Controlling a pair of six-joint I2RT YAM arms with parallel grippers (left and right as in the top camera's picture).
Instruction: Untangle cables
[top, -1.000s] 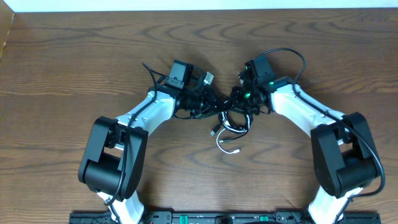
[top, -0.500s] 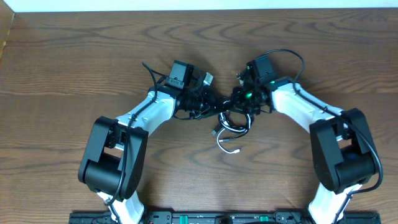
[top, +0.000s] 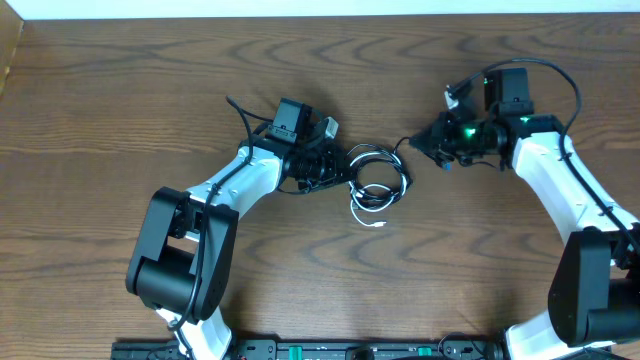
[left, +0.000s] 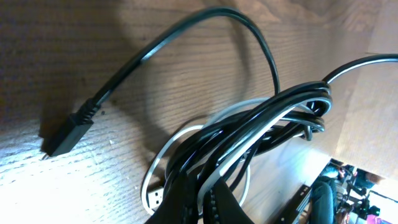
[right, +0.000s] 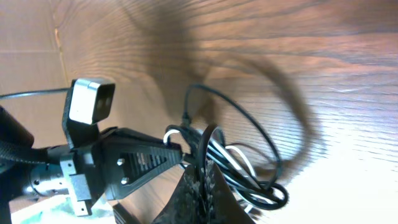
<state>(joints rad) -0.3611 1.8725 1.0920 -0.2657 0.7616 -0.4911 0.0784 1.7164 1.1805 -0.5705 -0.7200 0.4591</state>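
Mid-desk (top: 120, 100), the cables (top: 375, 183) lie in a loose coil between the two arms, black and white loops wound through each other. The left fingers (left: 176, 200) are clamped on the coil's left side, with the whole bundle running into the grip. In the left wrist view the black cable (left: 149, 46) arcs away to its plug (left: 62, 134), which lies flat on the wood, and the white cable (left: 157, 154) curls underneath.

The right fingers (right: 186, 199) sit to the right of the coil and a little farther back. They're pinched tight, and a thin black strand appears to run from the coil straight into them.

I'd call this the pulling-apart step: one side anchors while the other teases a strand free. It's nowhere near done, since the loops are visibly interlaced. The next move calls for a slow draw to the right while the left holds firm, watching whether the loops slip open or cinch. If they tighten, let go and take a new grip nearer a free end.
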